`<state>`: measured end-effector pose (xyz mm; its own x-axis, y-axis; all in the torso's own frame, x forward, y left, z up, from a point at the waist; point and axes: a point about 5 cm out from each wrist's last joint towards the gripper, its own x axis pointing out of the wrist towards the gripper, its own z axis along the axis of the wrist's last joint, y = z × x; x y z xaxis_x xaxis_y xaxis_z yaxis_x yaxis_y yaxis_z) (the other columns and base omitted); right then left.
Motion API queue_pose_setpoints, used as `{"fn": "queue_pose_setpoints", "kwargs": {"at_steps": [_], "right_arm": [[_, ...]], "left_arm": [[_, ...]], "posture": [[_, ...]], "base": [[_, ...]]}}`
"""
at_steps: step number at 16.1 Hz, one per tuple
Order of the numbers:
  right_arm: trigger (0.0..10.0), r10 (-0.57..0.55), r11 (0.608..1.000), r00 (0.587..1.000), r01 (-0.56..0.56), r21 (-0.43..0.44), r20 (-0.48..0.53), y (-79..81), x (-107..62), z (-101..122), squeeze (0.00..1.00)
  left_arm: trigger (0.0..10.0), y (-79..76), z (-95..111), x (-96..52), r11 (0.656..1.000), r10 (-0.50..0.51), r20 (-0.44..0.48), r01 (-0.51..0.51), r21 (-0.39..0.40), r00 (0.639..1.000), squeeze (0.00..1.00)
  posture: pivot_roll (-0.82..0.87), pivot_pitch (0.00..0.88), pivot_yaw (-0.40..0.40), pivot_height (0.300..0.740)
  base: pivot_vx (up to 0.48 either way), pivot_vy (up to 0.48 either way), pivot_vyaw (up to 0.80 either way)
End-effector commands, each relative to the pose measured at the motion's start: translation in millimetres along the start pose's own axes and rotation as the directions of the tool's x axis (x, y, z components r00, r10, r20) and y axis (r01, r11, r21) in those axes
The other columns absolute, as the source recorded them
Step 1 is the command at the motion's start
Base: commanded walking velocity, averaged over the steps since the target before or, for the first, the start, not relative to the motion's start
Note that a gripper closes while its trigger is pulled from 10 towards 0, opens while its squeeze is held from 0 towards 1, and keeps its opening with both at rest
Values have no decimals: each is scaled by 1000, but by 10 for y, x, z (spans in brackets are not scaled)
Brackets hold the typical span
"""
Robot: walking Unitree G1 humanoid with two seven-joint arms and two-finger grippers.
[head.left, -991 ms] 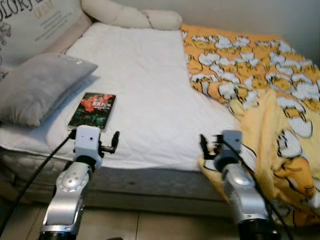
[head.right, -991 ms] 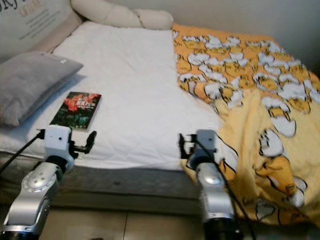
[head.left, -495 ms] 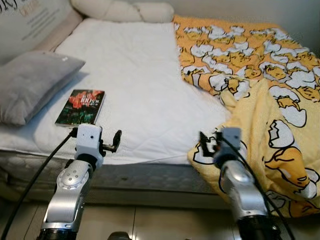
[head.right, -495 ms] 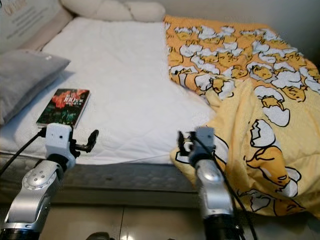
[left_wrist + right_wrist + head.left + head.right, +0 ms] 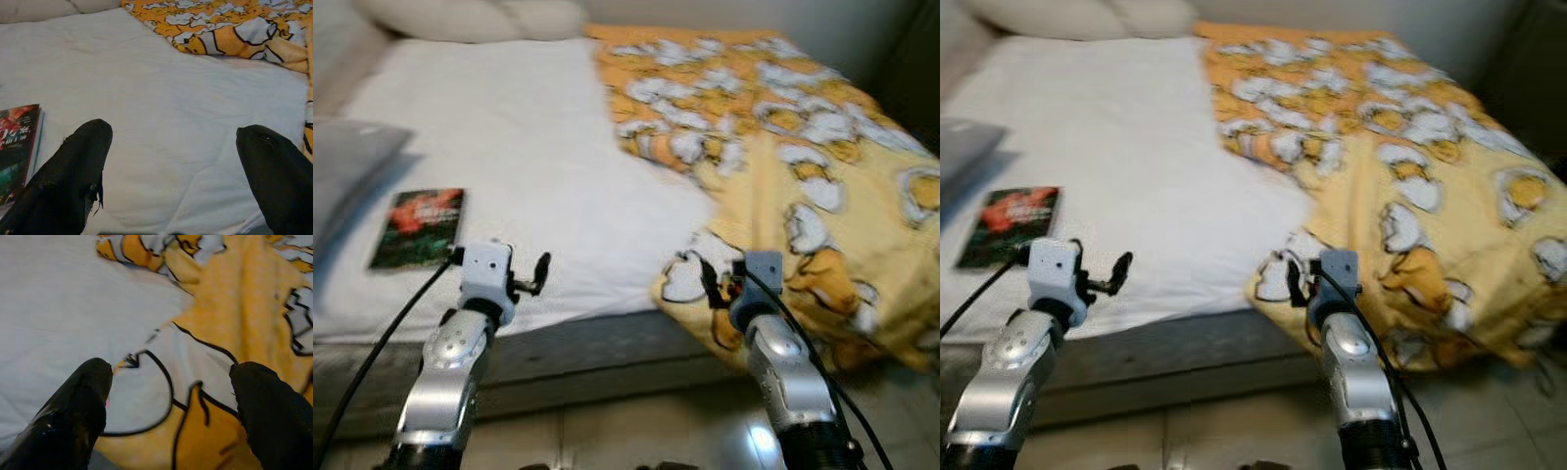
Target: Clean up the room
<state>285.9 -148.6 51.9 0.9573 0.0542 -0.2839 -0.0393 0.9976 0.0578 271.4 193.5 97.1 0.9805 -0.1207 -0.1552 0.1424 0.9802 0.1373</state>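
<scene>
Left eye view, slightly blurred: two silver arms reach toward a bed [image 5: 509, 137] covered by a white sheet. The left claw [image 5: 540, 271] hangs over the near edge of the mattress, its black fingers spread and holding nothing. A book [image 5: 418, 227] with a dark red-and-green cover lies flat on the sheet, up and to the left of that claw. A grey pillow [image 5: 337, 171] sits further left of the book, and a cream pillow [image 5: 470, 18] lies along the head of the bed, well beyond both claws. The right claw [image 5: 713, 286] is raised in front of the hanging corner of a yellow blanket [image 5: 822, 196] printed with white and orange cartoon shapes; the blanket covers the bed ahead and to the right of this claw and drapes over the near edge toward the tiled floor [image 5: 626, 431].

Right eye view: the same scene, with the right claw against the blanket's drooping corner.

Left wrist view: the left claw's two fingers [image 5: 73, 176] stand wide apart with bare white sheet between them. The book's corner shows just beside one finger, and the blanket's edge lies far ahead.

Right wrist view: the right claw's fingers [image 5: 78, 406] are spread wide and empty, the blanket's corner lying between them, with white sheet beside it.
</scene>
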Motion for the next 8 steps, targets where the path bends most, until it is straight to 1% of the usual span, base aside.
{"fn": "queue_pose_setpoints", "kwargs": {"at_steps": [1,8], "right_arm": [[10000,1,1000,1000,-1,-4,6,6,13,36,0],[10000,10,1000,1000,-10,-18,7,13,20,40,0]], "left_arm": [[10000,-7,4,2,1000,-9,2,9,2,1000,0],[10000,-17,12,9,1000,-10,6,10,-5,1000,0]], "posture": [[46,0,-65,740],[46,0,-70,740]], "base": [[255,0,0],[283,0,0]]}}
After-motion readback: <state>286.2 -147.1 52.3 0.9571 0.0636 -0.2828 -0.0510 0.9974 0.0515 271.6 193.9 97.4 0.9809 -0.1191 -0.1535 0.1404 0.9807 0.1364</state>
